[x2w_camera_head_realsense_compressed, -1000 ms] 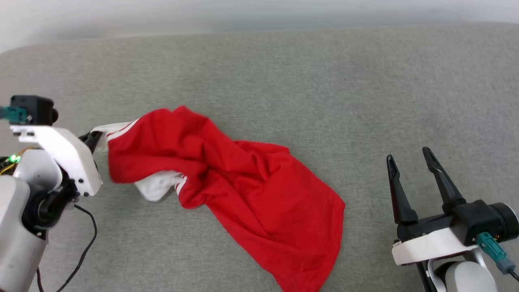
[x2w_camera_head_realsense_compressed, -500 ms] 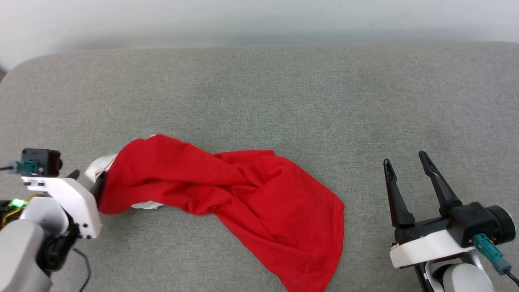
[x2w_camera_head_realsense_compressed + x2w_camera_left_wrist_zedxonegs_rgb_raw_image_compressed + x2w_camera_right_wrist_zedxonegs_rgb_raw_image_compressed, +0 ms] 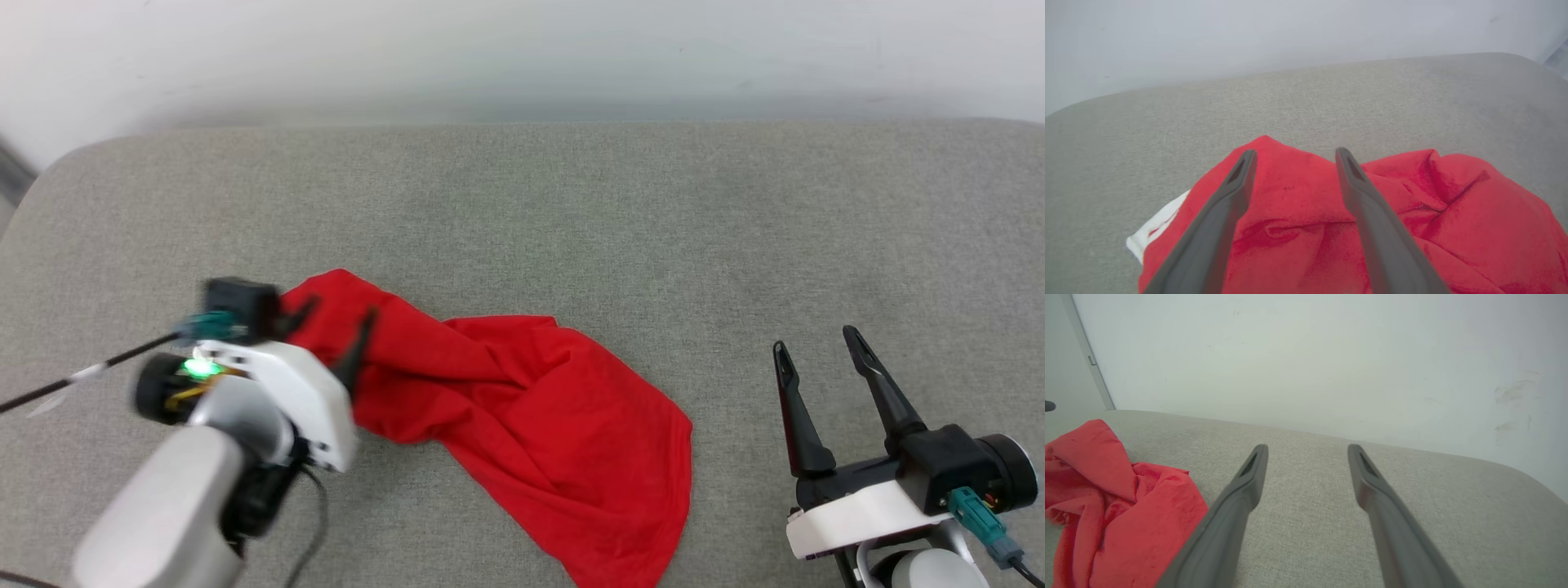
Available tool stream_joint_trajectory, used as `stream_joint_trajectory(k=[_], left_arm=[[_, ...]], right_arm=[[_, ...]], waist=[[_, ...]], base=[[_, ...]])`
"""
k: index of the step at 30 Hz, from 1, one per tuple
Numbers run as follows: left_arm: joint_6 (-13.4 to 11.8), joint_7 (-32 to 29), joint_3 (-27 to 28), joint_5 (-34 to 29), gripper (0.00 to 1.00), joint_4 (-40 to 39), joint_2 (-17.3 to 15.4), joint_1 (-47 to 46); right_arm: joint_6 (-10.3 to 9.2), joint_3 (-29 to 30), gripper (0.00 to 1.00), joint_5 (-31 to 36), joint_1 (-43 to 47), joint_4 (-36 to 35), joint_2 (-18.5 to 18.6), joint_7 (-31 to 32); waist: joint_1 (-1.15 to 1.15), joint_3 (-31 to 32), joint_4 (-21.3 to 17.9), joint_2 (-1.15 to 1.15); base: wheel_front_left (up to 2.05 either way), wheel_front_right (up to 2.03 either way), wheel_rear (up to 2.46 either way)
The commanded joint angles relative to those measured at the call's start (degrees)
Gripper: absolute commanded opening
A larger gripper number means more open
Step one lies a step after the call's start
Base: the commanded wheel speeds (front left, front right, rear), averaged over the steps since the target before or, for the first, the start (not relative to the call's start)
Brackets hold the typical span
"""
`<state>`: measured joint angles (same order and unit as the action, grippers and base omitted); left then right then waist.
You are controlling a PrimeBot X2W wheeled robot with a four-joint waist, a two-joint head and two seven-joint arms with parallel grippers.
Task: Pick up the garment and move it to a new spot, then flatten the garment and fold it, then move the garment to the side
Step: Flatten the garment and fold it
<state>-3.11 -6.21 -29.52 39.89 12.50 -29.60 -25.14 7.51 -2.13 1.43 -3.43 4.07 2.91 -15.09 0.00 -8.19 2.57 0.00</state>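
left gripper is hanging open, empty — red jersey T-shirt lying crumpled under its fingertips | right gripper is standing open, well apart

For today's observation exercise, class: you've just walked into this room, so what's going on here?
A two-armed robot is working on a red garment that lies crumpled, not yet flattened or folded, on a grey padded surface. Its left gripper is open over the garment's bunched end, with no cloth pinched between the fingers. Its right gripper is open off to the side, clear of the cloth.
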Motion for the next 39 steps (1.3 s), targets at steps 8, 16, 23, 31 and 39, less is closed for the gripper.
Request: stream_joint_trajectory(k=[8, 16, 23, 31, 39], left_arm=[[-3.38, -15.25, -7.01, -0.09, 1.00, -2.89, 4.99, -4.15], [-2.76, -19.14, -11.01, -1.89, 1.00, 4.52, 8.39, -8.76], [-2.99, -16.42, -11.61, -3.76, 1.00, 12.25, 10.53, -12.39], [0.53, -18.50, -14.92, -4.06, 0.00, 20.49, 12.34, -13.49], [-1.14, -2.94, -13.71, -9.17, 0.00, 21.09, 13.81, -19.55]], right_arm=[[-0.03, -0.60, 1.00, 0.28, -0.94, -0.78, -0.05, -0.11], [-0.04, 0.01, 1.00, 0.32, -1.66, -1.31, -0.05, -0.11], [-0.04, -0.10, 1.00, -0.08, -2.56, -1.71, -0.05, -0.11], [-0.04, -0.46, 1.00, -0.41, -3.21, -1.61, -0.04, -0.11], [-0.04, -1.32, 1.00, -0.88, -3.64, -0.67, -0.04, -0.11]], waist=[[0.00, -2.42, -1.08, 0.00], [0.00, -6.50, -3.53, 0.00], [0.00, -8.71, -4.73, 0.00], [0.00, -10.15, -5.27, 0.00], [0.00, -8.12, -7.25, 0.00]], base=[[0.00, 0.00, 0.00], [0.00, 0.00, 0.00], [0.00, 0.00, 0.00], [0.00, 0.00, 0.00], [0.00, 0.00, 0.00]])
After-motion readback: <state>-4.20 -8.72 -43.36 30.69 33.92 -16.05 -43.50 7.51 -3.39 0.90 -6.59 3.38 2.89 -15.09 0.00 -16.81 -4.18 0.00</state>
